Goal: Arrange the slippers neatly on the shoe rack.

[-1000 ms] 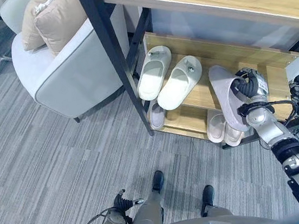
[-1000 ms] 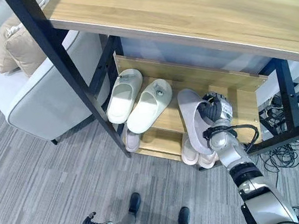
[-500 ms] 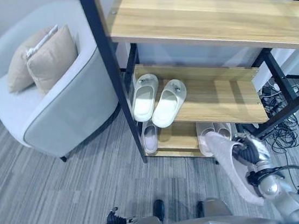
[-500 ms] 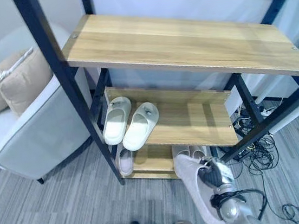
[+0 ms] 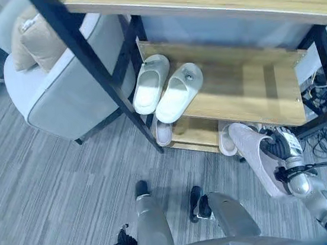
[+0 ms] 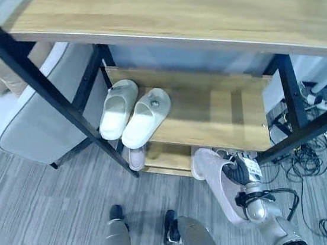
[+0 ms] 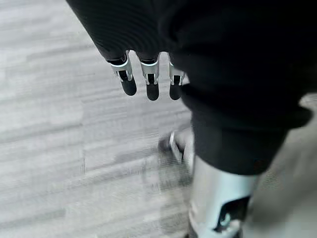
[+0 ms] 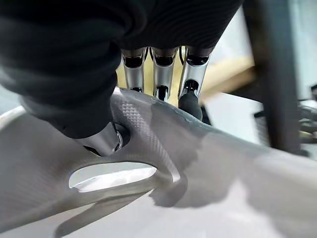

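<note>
Grey slipper point(image 5: 256, 156) pinched in right hand point(image 5: 281, 148), seemingly before shoe rack point(image 5: 249, 91)

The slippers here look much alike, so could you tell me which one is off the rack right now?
The grey slipper gripped in the right hand, held in front of the rack's lower right. The white pair rests on the middle shelf.

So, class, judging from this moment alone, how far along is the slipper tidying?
Done: a white pair of slippers sits side by side on the rack's middle shelf. In hand: the right hand grips a grey slipper, held in front of the rack, below that shelf. Left: placing it on the rack. More slippers lie on the bottom shelf. The left hand hangs idle over the floor.
</note>
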Available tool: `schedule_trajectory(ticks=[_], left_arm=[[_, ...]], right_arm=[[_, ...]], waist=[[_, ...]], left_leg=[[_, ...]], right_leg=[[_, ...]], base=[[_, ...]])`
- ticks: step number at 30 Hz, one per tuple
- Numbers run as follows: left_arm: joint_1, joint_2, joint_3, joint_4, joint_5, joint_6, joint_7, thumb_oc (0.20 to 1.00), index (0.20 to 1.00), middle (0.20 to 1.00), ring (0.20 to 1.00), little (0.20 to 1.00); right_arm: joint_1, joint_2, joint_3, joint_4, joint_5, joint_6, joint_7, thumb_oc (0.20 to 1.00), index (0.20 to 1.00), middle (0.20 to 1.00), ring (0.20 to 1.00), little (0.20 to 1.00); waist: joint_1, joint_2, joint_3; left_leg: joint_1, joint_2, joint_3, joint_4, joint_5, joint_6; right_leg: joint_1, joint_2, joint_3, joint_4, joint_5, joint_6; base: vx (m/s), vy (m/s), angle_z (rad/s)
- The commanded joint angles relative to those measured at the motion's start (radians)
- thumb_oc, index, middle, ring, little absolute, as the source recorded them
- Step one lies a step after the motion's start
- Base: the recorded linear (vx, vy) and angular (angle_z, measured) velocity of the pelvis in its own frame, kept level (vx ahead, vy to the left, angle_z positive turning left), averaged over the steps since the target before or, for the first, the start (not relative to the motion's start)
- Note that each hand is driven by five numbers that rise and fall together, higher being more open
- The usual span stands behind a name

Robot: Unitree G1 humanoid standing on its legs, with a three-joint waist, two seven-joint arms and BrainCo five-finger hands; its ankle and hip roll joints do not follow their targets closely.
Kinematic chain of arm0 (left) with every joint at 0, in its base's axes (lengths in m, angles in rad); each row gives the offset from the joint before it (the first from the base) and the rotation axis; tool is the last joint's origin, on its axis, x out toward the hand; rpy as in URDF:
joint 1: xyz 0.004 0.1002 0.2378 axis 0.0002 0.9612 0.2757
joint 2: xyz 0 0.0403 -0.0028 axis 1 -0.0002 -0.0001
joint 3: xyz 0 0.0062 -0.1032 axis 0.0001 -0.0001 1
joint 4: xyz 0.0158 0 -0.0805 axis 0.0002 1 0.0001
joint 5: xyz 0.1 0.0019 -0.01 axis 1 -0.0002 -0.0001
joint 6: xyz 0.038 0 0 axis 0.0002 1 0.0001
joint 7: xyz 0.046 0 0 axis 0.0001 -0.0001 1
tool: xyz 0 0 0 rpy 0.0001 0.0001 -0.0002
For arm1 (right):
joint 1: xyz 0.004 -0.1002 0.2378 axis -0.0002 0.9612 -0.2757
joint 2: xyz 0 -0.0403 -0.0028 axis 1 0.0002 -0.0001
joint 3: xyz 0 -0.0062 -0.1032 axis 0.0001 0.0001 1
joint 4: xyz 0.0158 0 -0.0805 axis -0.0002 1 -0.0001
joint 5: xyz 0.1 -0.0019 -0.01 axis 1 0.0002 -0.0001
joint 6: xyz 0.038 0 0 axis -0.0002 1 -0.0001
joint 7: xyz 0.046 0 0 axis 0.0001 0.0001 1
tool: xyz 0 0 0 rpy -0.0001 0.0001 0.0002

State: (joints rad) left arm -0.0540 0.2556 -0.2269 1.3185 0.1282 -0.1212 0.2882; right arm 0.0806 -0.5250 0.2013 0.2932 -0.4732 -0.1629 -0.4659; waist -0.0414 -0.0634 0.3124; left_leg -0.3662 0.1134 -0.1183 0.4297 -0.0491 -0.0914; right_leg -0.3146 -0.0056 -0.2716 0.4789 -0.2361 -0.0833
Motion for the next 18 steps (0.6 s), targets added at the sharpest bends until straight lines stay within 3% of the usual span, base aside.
schedule_trajectory(ticks=[1, 3, 5, 11, 14, 18], left_arm=[[-0.039, 0.023, -0.003, -0.046, -0.039, -0.037, 0.039, 1.0, 1.0, 1.0, 1.0, 1.0], [-0.052, 0.03, -0.004, -0.055, -0.056, -0.049, 0.046, 1.0, 1.0, 1.0, 1.0, 1.0], [-0.06, 0.033, -0.006, -0.058, -0.059, -0.049, 0.05, 1.0, 1.0, 1.0, 1.0, 1.0], [-0.117, 0.059, -0.022, -0.107, -0.109, -0.077, 0.056, 1.0, 1.0, 1.0, 1.0, 1.0], [-0.13, 0.078, -0.035, -0.15, -0.16, -0.088, 0.046, 1.0, 1.0, 1.0, 1.0, 1.0], [-0.117, 0.13, -0.074, -0.29, -0.292, -0.128, 0.068, 1.0, 1.0, 1.0, 1.0, 1.0]], right_arm=[[-0.025, 0.018, 0.02, -0.082, 0.035, -0.032, -0.019, 0.2, 0.2, 0.2, 0.2, 0.2], [-0.054, 0.021, 0.04, -0.077, 0.029, -0.032, -0.026, 0.2, 0.2, 0.2, 0.2, 0.2], [-0.065, 0.021, 0.044, -0.084, 0.03, -0.034, -0.027, 0.2, 0.2, 0.2, 0.2, 0.2], [-0.269, -0.029, 0.094, -0.127, 0.026, -0.031, -0.051, 0.2, 0.2, 0.2, 0.2, 0.2], [-0.422, -0.049, 0.115, -0.061, 0.055, 0.003, -0.074, 0.2, 0.2, 0.2, 0.2, 0.2], [-0.801, -0.148, 0.184, 0.135, 0.126, 0.072, -0.121, 0.2, 0.2, 0.2, 0.2, 0.2]], waist=[[0.023, -0.036, -0.032], [0.024, -0.036, -0.032], [0.024, -0.035, -0.03], [0.039, -0.016, 0.002], [0.056, 0.006, -0.003], [0.097, 0.043, -0.025]], left_leg=[[-0.037, -0.055, 0.062, 0.098, -0.119, 0.062], [-0.097, -0.054, 0.083, 0.203, -0.183, 0.083], [-0.12, -0.056, 0.085, 0.237, -0.2, 0.088], [-0.413, -0.061, 0.093, 0.596, -0.362, 0.109], [-0.577, -0.066, 0.094, 0.744, -0.412, 0.125], [-0.917, -0.093, 0.08, 1.041, -0.478, 0.14]], right_leg=[[0.001, -0.118, 0.125, 0.037, 0.024, 0.115], [-0.061, -0.129, 0.152, 0.116, -0.009, 0.116], [-0.082, -0.132, 0.158, 0.145, -0.019, 0.114], [-0.389, -0.145, 0.206, 0.479, -0.157, 0.089], [-0.557, -0.156, 0.233, 0.625, -0.201, 0.075], [-0.902, -0.175, 0.277, 0.942, -0.273, 0.055]], base=[[-0.07, 0.226, -0.19], [0.0, 0.147, -0.27], [-0.02, 0.066, -0.27], [-0.07, 0.025, 0.03], [-0.09, 0.012, 0.05], [-0.04, 0.035, 0.11]])
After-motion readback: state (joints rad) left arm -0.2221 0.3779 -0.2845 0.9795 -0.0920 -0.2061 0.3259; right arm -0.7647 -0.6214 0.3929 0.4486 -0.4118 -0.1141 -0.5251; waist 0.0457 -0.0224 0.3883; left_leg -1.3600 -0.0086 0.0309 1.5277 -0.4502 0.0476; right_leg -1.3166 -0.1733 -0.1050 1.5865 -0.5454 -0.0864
